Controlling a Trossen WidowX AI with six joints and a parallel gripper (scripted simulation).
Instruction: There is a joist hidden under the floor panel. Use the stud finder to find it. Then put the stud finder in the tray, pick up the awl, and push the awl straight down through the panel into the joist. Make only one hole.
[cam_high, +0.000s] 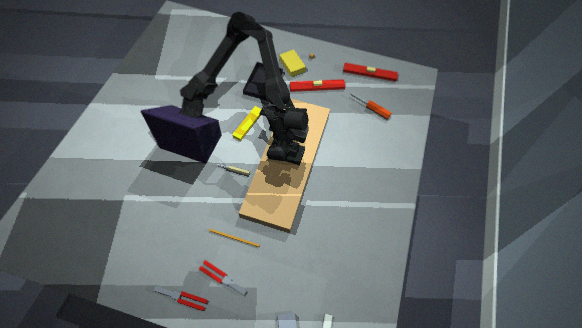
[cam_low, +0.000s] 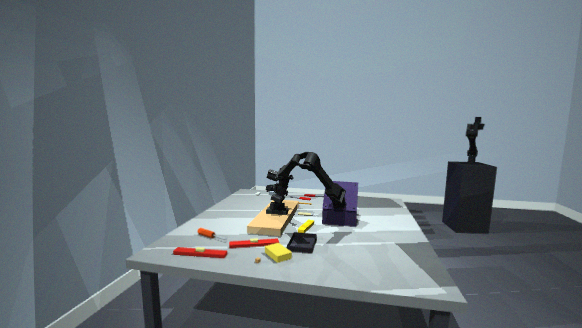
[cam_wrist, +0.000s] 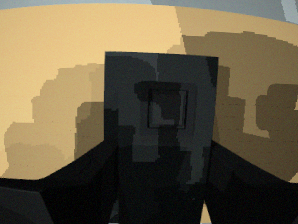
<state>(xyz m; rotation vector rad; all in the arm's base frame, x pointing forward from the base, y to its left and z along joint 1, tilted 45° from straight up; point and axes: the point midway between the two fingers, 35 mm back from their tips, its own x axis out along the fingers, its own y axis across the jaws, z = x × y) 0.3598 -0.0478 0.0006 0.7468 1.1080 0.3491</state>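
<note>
Two fingers of my gripper (cam_high: 286, 150) (cam_low: 278, 199) (cam_wrist: 162, 150) are closed on the stud finder (cam_low: 276, 210) (cam_wrist: 160, 100), one finger at each side of it, so I am grasping this dark block. It is over the wooden floor panel (cam_high: 269, 206) (cam_low: 265, 226), around the middle of its length. Whether its underside touches the panel, I cannot tell. In the wrist view its square window faces my camera, and shadows lie on the wood at both sides of it.

The awl (cam_high: 239, 170) (cam_low: 305, 214), the tool with the pale handle, lies on the table beside the panel, on the side of my purple base block (cam_high: 180, 132) (cam_low: 341, 215). On this same side of the panel is also a yellow bar (cam_high: 247, 123) (cam_low: 306, 226). The black tray (cam_high: 253, 85) (cam_low: 302, 243) stands near that end of the panel which is nearest to the exterior camera, and my arm covers part of it in the top view. Past this same end are two red levels (cam_high: 327, 86) (cam_high: 357, 68) (cam_low: 245, 244) (cam_low: 187, 252) and a yellow block (cam_high: 292, 62) (cam_low: 278, 252). An orange-handled screwdriver (cam_high: 378, 109) (cam_low: 206, 233) lies across the panel from my base. Beyond the opposite end of the panel, I see a thin orange stick (cam_high: 234, 238) (cam_low: 305, 203).
</note>
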